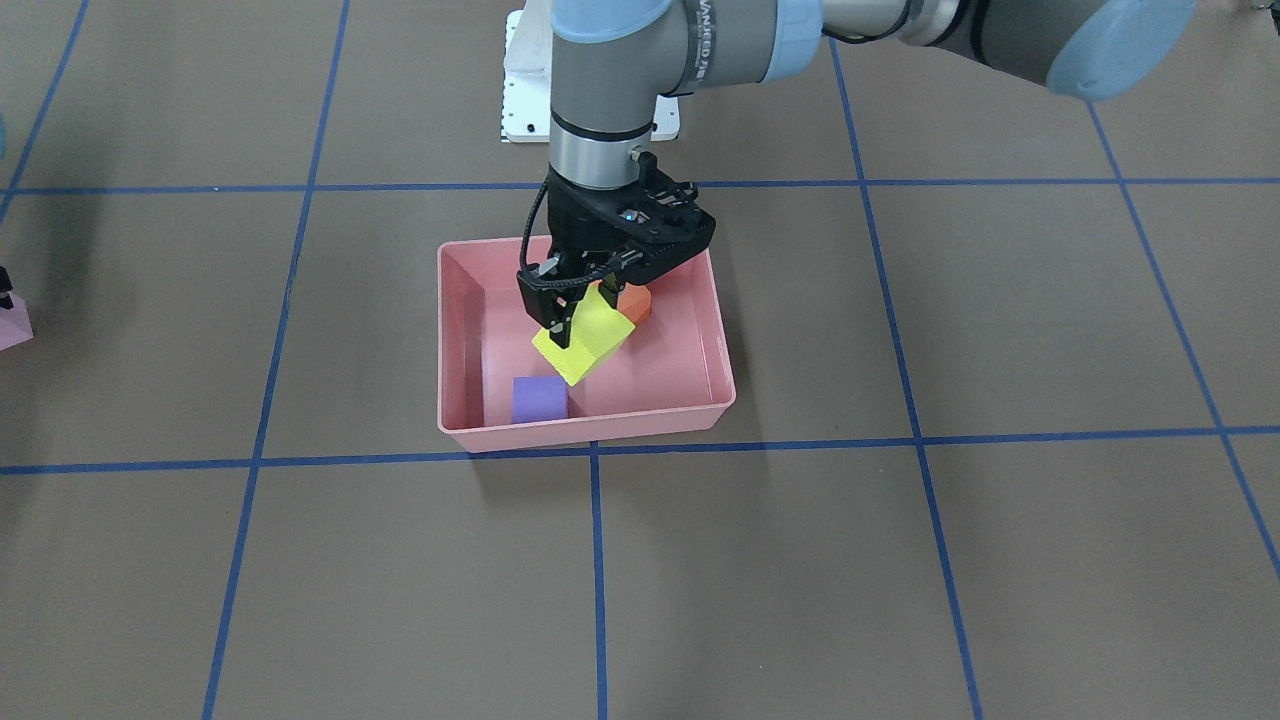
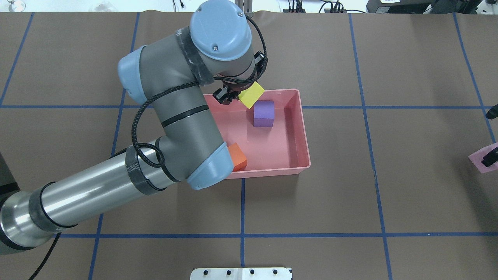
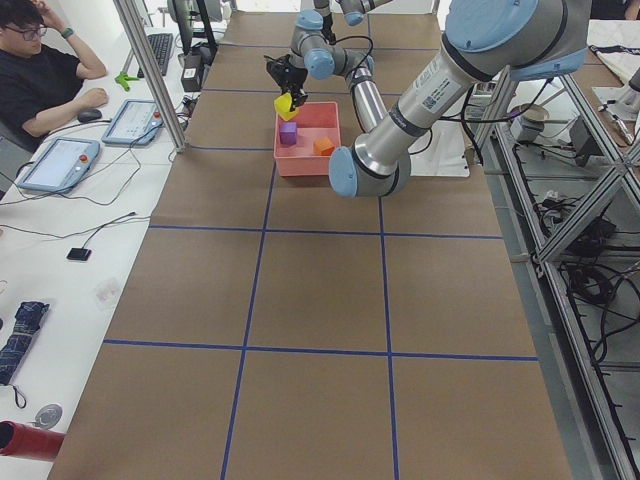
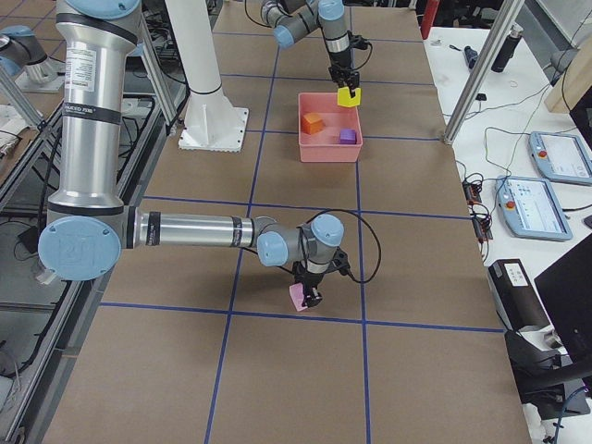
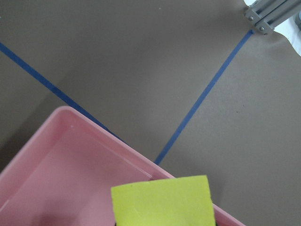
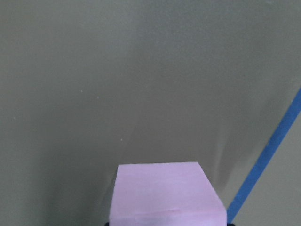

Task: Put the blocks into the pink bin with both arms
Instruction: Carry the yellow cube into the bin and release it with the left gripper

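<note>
My left gripper (image 1: 580, 312) is shut on the yellow block (image 1: 590, 345) and holds it tilted above the far part of the pink bin (image 1: 590, 430). The purple block (image 1: 538, 398) and the orange block (image 1: 637, 303) lie inside the bin. In the overhead view the yellow block (image 2: 251, 94) hangs beside the purple block (image 2: 263, 113), and the orange block (image 2: 238, 156) sits at the bin's (image 2: 307, 149) near corner. My right gripper (image 2: 489, 158) is far to the right, closing on the pale pink block (image 2: 481, 162) low over the table. The pale pink block also shows in the right wrist view (image 6: 167, 193).
Blue tape lines (image 2: 373, 163) divide the brown table into squares. The white pedestal plate (image 1: 590, 90) stands behind the bin. An operator (image 3: 40, 80) sits at a side desk beside the table.
</note>
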Robot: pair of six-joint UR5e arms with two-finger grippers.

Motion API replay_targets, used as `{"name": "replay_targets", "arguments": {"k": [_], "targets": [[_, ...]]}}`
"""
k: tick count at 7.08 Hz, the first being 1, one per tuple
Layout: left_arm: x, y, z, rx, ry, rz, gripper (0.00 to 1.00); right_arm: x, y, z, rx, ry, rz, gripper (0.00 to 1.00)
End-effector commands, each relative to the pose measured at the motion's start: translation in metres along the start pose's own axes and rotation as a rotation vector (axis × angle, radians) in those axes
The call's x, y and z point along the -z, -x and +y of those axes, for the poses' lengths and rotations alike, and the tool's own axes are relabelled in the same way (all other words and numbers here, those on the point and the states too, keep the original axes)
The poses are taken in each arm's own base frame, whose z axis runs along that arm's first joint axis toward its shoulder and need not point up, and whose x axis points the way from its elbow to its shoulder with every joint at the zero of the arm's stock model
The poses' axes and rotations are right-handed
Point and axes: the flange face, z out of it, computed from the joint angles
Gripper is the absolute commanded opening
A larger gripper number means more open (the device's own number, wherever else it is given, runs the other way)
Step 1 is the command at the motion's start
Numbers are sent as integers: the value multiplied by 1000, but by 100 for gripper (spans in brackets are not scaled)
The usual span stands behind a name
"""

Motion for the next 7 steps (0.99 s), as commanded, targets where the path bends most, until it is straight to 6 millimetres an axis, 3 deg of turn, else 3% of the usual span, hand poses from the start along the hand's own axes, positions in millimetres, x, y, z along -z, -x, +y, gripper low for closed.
{"name": "replay_targets", "arguments": {"k": [1,2,3,4,5,6,7], "targets": [[-6,-5,27,13,21,-9,0,6,3,-2,26,-15,4,0],[-14,1,43,-10,21,-18,23,22,3,-4,37,-49,3,0],[-21,10,65,-37,34,-28,88,35,-4,-4,20,-74,6,0],[-15,11,78,-48,42,-21,100,54,-17,-4,-15,-115,-14,0],[-7,11,79,-50,49,-6,100,76,-29,-5,-46,-166,-57,0],[11,11,73,-48,50,12,100,99,-35,-3,-64,-220,-88,0],[31,12,55,-48,16,-15,100,131,-26,-14,-60,-280,-135,0]]}}
